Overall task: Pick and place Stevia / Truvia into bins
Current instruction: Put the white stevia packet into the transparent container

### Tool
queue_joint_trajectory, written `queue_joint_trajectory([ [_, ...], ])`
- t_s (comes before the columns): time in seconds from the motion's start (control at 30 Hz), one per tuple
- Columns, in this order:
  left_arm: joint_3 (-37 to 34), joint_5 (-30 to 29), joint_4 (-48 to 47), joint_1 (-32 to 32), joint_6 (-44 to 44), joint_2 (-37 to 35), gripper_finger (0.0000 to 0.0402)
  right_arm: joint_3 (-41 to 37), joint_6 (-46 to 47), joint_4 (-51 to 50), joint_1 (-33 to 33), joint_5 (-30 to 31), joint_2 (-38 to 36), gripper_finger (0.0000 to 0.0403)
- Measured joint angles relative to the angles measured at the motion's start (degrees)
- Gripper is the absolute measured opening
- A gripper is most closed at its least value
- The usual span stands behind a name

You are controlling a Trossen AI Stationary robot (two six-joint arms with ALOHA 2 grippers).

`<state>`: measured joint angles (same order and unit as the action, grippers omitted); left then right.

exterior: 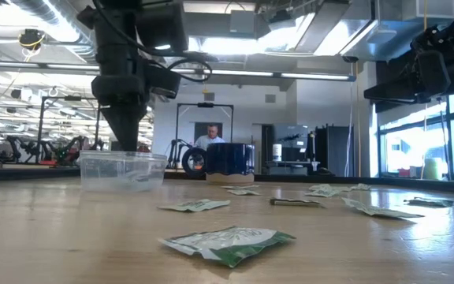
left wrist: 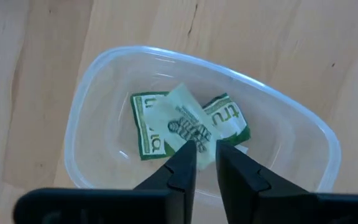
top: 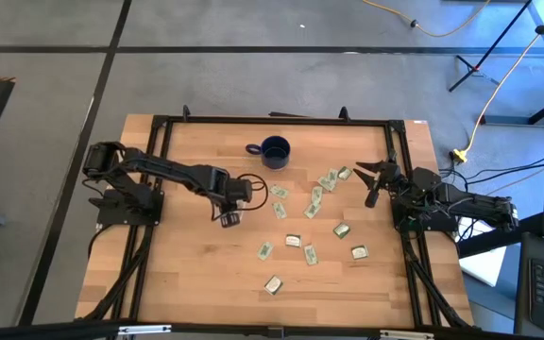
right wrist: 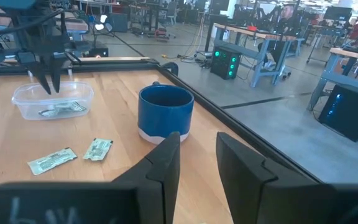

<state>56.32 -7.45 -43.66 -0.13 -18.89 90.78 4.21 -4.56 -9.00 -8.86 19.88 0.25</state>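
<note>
My left gripper hovered over the clear tub, fingers narrowly parted, hiding part of 3 Truvia sachets; my right gripper stood parted, empty, beyond the mug.

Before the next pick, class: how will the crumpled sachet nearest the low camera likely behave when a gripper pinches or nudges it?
The sachet looks thin and creased, so it is probably floppy and would bend rather than lift flat. It appears very light for its size, so a nudge would likely slide it across the smooth wooden table. Being flat, it should neither roll nor tip.
</note>
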Motion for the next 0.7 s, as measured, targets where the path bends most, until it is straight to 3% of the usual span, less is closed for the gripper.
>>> queue_joint_trajectory([
  [0.23, 5.9, 0.1, 0.5, 1.7, 5.6, -0.3, 0.0073, 0.0, 0.0, 0.0, 0.0, 0.0, 0.0, 0.0108],
  [0.43, 10.7, 4.5, 10.2, 4.2, 16.7, 0.5, 0.0074, 0.0, -0.3, 0.3, 0.0, 0.0, 0.0, 0.0108],
  [0.57, 12.5, 8.6, 15.3, 6.2, 20.8, 3.8, 0.0081, 0.0, -0.6, 1.0, 0.0, 0.1, 0.0, 0.0108],
  [0.7, 14.6, 8.9, 16.7, 7.6, 24.3, 9.5, 0.0084, 0.0, -1.8, 1.6, 0.0, 0.1, 0.0, 0.0108],
])
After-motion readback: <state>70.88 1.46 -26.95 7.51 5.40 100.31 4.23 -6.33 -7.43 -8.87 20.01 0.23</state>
